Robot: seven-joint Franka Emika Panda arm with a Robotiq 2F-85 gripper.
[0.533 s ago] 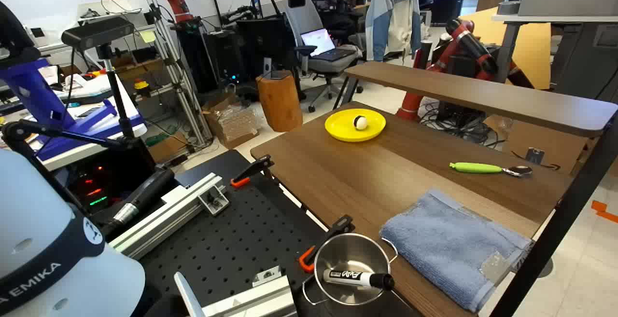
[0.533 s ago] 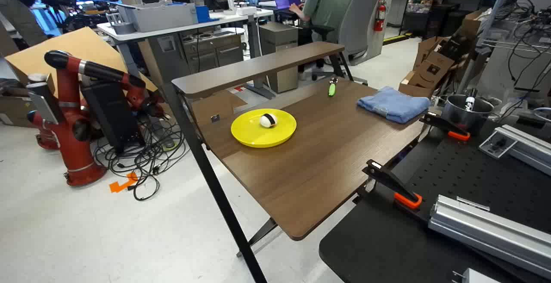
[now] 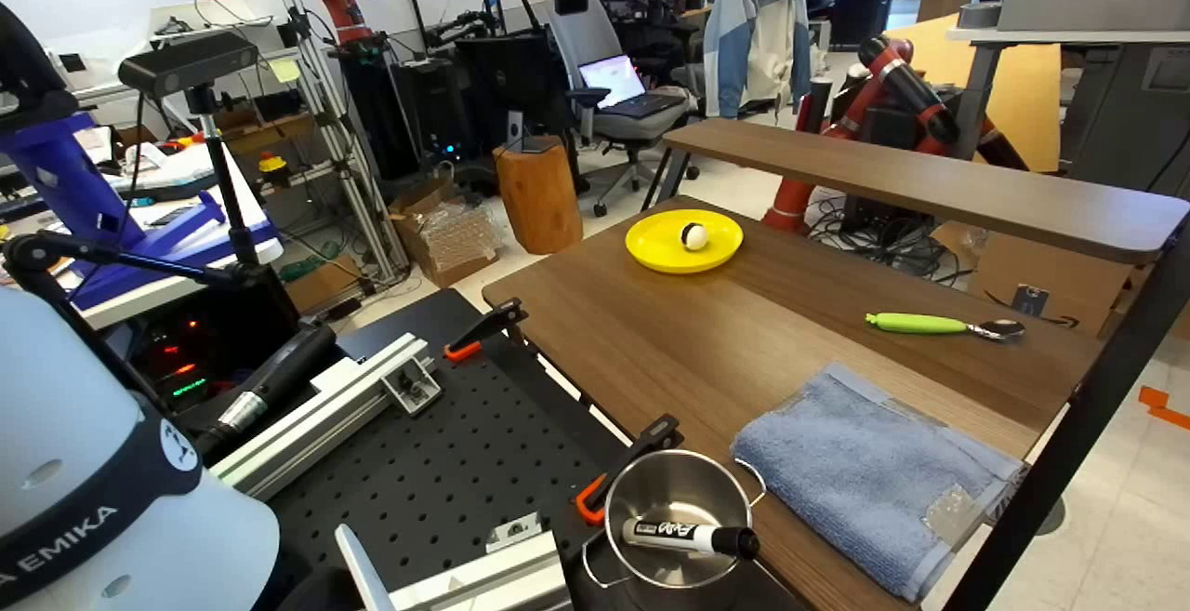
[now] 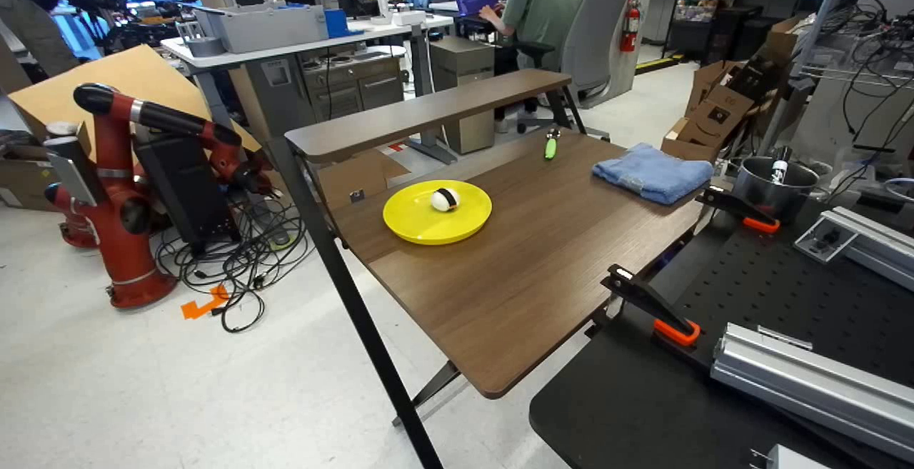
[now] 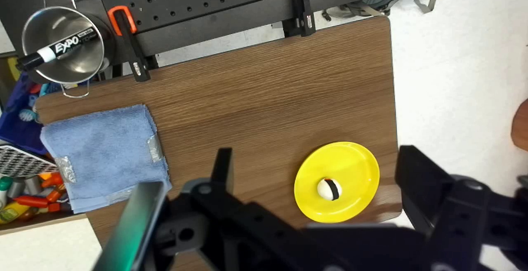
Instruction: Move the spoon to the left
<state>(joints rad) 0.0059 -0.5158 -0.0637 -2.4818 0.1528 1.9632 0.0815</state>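
The spoon lies flat on the brown table, with a lime-green handle and a metal bowl. It is near the table's shelf side, beyond the blue towel. In an exterior view it also shows at the table's far end. In the wrist view the spoon does not show; it is out of frame or hidden behind the gripper. My gripper is open and empty, its fingers wide apart. It is high above the table, with the yellow dish seen between its fingers. I cannot make the gripper out clearly in the exterior views.
A black-and-white ball sits in the yellow dish. A folded blue towel lies on the table. A metal pot with a marker stands beside it. Clamps grip the edge. A raised shelf runs along the far side.
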